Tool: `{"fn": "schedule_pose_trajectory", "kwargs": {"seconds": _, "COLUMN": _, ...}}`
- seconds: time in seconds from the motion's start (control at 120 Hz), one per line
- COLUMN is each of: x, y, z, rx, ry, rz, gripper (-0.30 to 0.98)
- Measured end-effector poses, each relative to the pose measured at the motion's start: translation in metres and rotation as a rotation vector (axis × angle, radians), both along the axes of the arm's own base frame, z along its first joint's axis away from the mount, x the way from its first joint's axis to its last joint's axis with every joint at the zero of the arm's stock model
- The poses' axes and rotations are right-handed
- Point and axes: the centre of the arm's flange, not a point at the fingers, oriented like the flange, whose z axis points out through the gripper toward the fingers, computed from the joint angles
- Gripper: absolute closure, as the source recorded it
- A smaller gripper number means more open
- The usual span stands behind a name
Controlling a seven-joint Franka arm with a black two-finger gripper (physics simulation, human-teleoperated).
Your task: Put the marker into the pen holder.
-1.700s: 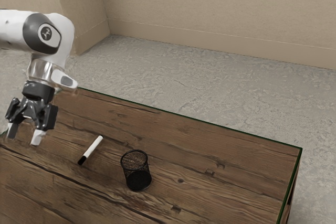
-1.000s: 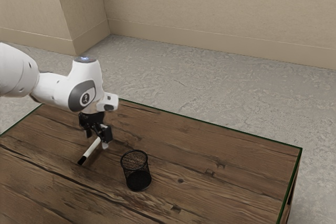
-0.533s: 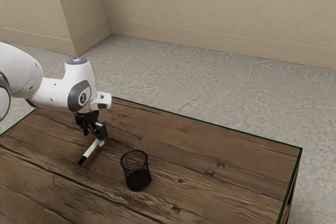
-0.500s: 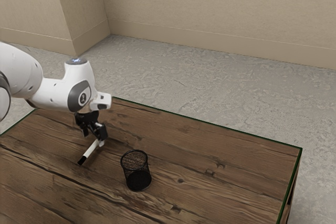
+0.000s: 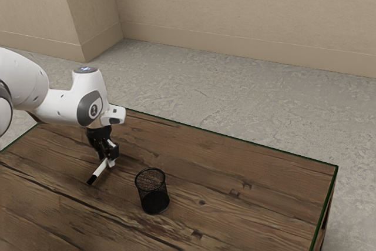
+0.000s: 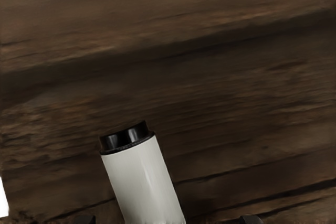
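Note:
My gripper (image 5: 107, 161) is low over the upper end of the marker (image 5: 98, 173) in the exterior view; whether it touches the marker cannot be made out. The white marker lies slanted on the table, its black end toward the exterior view's lower left. The black mesh pen holder (image 5: 154, 194) stands upright, apart from the marker on the exterior view's right. In the wrist view the marker (image 6: 143, 182) shows its white barrel and one black end, large and close under my hand.
The wooden table (image 5: 252, 186) extends past the pen holder toward the exterior view's right, where its green-lined edge (image 5: 324, 207) drops off. A small white shape (image 6: 3, 199) shows at the side of the wrist view; what it is cannot be told.
My hand came from the exterior view's left to the marker, then turned slightly there within the last half second. The marker and the pen holder have not visibly moved.

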Motion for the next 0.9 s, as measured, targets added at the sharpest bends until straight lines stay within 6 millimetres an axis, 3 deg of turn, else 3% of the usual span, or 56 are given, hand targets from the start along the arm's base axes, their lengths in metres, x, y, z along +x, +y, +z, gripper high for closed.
{"fn": "schedule_pose_trajectory", "kwargs": {"seconds": 0.175, "x": -0.001, "y": 0.0, "z": -0.001, "rx": -0.012, "ry": 0.003, "rz": 0.0, "gripper": 0.58}}
{"fn": "schedule_pose_trajectory", "kwargs": {"seconds": 0.308, "x": -0.001, "y": -0.001, "z": -0.001, "rx": -0.018, "ry": 0.005, "rz": 0.001, "gripper": 0.58}}
{"fn": "schedule_pose_trajectory", "kwargs": {"seconds": 0.333, "x": -0.001, "y": -0.001, "z": 0.001, "rx": -0.019, "ry": 0.003, "rz": 0.001, "gripper": 0.63}}
{"fn": "schedule_pose_trajectory", "kwargs": {"seconds": 0.467, "x": 0.004, "y": -0.002, "z": 0.032, "rx": -0.021, "ry": -0.046, "rz": -0.004, "gripper": 0.74}}
{"fn": "schedule_pose_trajectory", "kwargs": {"seconds": 0.533, "x": 0.008, "y": -0.018, "z": 0.075, "rx": -0.032, "ry": -0.113, "rz": -0.031, "gripper": 0.76}}
{"fn": "schedule_pose_trajectory", "kwargs": {"seconds": 0.617, "x": 0.003, "y": -0.075, "z": 0.169, "rx": -0.067, "ry": -0.255, "rz": -0.129, "gripper": 0.77}}
{"fn": "schedule_pose_trajectory", "kwargs": {"seconds": 0.683, "x": -0.004, "y": -0.139, "z": 0.204, "rx": -0.104, "ry": -0.309, "rz": -0.22, "gripper": 0.77}}
{"fn": "schedule_pose_trajectory", "kwargs": {"seconds": 0.733, "x": -0.013, "y": -0.187, "z": 0.2, "rx": -0.145, "ry": -0.311, "rz": -0.272, "gripper": 0.78}}
{"fn": "schedule_pose_trajectory", "kwargs": {"seconds": 0.842, "x": -0.038, "y": -0.29, "z": 0.152, "rx": -0.224, "ry": -0.25, "rz": -0.382, "gripper": 0.78}}
{"fn": "schedule_pose_trajectory", "kwargs": {"seconds": 0.9, "x": -0.046, "y": -0.323, "z": 0.136, "rx": -0.245, "ry": -0.237, "rz": -0.415, "gripper": 0.78}}
